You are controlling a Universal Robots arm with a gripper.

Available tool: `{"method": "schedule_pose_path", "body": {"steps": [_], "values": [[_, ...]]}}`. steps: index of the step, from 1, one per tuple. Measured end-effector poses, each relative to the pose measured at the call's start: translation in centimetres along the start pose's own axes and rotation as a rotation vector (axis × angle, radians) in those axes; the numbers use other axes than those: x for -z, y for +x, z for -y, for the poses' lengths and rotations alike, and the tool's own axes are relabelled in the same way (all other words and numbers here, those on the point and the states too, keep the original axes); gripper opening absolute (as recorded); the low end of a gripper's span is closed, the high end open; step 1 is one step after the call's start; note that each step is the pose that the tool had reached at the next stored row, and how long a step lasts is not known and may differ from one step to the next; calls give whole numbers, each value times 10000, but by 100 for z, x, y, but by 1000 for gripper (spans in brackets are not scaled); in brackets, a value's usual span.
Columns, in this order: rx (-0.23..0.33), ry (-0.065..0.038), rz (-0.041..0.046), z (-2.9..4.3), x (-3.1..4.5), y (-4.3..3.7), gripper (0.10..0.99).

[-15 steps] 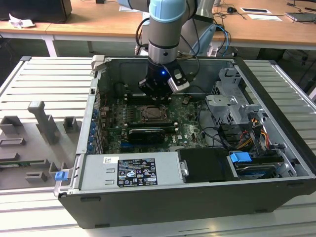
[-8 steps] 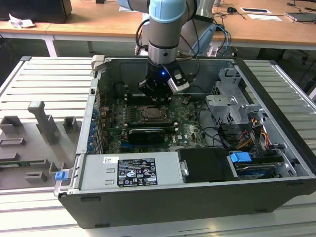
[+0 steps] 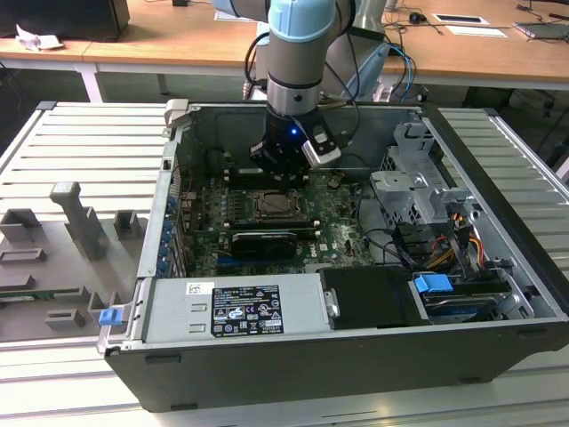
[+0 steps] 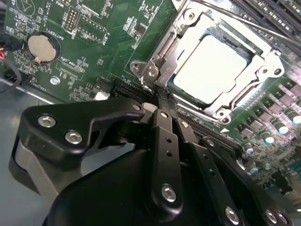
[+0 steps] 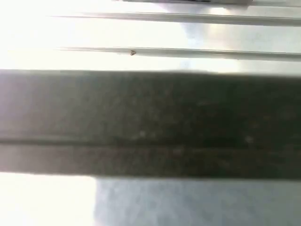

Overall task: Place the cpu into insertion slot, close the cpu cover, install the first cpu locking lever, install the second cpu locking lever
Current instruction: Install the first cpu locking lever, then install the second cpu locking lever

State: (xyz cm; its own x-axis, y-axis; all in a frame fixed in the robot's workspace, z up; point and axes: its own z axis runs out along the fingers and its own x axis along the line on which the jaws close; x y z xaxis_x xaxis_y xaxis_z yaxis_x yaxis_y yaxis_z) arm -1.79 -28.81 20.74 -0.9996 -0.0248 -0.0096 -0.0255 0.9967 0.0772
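Observation:
The cpu point(image 4: 209, 70) lies flat in the insertion slot point(image 3: 276, 206) on the green motherboard, its pale metal face up. The silver cpu cover point(image 4: 265, 63) lies down around it, framing the face. A thin locking lever rod point(image 4: 244, 23) runs along the socket's far side. My gripper point(image 4: 162, 99) is shut, its black fingers point(image 4: 165, 141) pressed together with the tips at the socket's corner by a silver hinge bracket point(image 4: 150, 70). In the exterior view the gripper point(image 3: 283, 173) hangs inside the open computer case, just behind the socket.
A coin battery point(image 4: 41, 47) and long memory slots point(image 4: 277, 14) flank the socket. The case holds a grey power supply point(image 3: 240, 307), a drive cage point(image 3: 413, 187) and cables with a blue tab point(image 3: 434, 286). Grey fixtures point(image 3: 80, 222) stand at the exterior view's left.

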Motion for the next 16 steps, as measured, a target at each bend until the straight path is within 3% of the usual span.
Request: {"method": "schedule_pose_path", "body": {"steps": [3,16], "values": [[0,2,-1,-5,69,0,106],[0,1,-1,34,74,1,106]]}}
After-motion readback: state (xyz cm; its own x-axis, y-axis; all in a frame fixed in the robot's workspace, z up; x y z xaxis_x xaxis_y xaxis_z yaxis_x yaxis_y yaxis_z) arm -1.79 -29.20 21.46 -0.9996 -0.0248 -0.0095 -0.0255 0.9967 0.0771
